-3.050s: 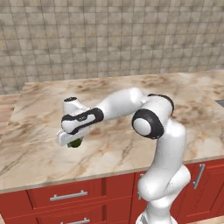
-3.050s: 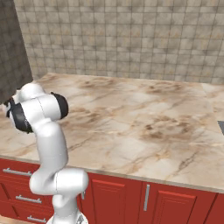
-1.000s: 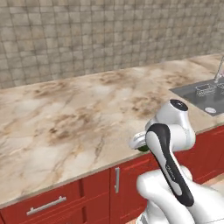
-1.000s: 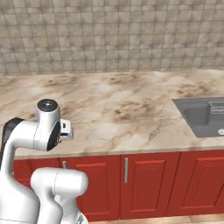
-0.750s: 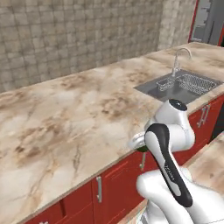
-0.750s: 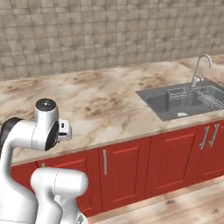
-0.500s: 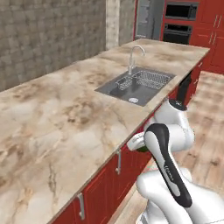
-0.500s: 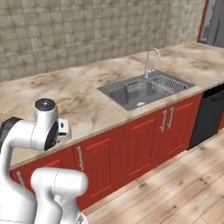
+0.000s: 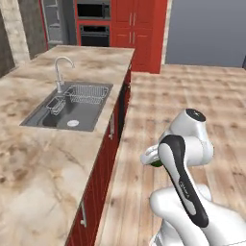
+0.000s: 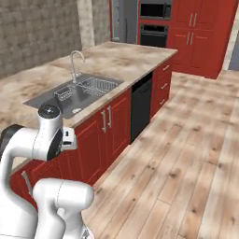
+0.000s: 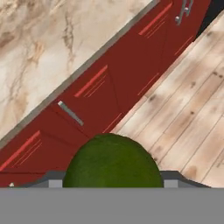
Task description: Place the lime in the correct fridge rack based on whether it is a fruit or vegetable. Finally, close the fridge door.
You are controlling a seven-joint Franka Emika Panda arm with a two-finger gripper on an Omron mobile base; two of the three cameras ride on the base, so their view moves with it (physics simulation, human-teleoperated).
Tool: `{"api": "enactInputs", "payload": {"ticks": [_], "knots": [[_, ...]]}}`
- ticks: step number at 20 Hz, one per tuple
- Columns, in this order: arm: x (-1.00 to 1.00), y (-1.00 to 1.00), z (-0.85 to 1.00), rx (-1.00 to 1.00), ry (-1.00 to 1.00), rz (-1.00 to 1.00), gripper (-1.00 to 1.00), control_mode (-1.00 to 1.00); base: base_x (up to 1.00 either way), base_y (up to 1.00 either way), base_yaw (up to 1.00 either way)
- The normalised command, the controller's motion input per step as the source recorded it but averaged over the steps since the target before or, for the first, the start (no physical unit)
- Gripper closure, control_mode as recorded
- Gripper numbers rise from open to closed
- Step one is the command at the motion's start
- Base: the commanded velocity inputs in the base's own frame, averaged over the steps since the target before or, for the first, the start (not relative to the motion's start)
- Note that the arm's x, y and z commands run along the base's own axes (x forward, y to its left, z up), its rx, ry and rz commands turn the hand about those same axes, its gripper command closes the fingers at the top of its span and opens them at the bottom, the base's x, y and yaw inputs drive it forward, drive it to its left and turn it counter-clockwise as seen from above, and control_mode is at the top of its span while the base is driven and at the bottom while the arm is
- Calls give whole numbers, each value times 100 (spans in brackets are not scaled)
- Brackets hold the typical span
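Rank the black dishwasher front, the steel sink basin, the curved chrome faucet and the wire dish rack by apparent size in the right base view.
1. Steel sink basin.
2. Black dishwasher front, though it is seen at an angle.
3. Wire dish rack.
4. Curved chrome faucet: tall but thin, so its place below the rack is unsure.

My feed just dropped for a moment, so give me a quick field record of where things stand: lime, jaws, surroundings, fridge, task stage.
lime: green ball close in front of the hand camera, between the jaws; a green edge shows under the folded arm in the left base view
gripper: shut on the lime, tucked close to the robot's body
surroundings: marble counter with sink, red cabinets, wooden floor
fridge: cannot tell its place from these views
task stage: lime carried, not yet placed
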Motion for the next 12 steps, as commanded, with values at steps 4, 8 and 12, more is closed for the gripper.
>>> {"api": "enactInputs", "payload": {"ticks": [4,8,12], "knots": [[0,0,0,0,0,0,100,100,84,-50,-53],[0,0,0,0,0,0,100,100,93,-53,-50],[0,0,0,0,0,0,100,100,100,-57,-37]]}}
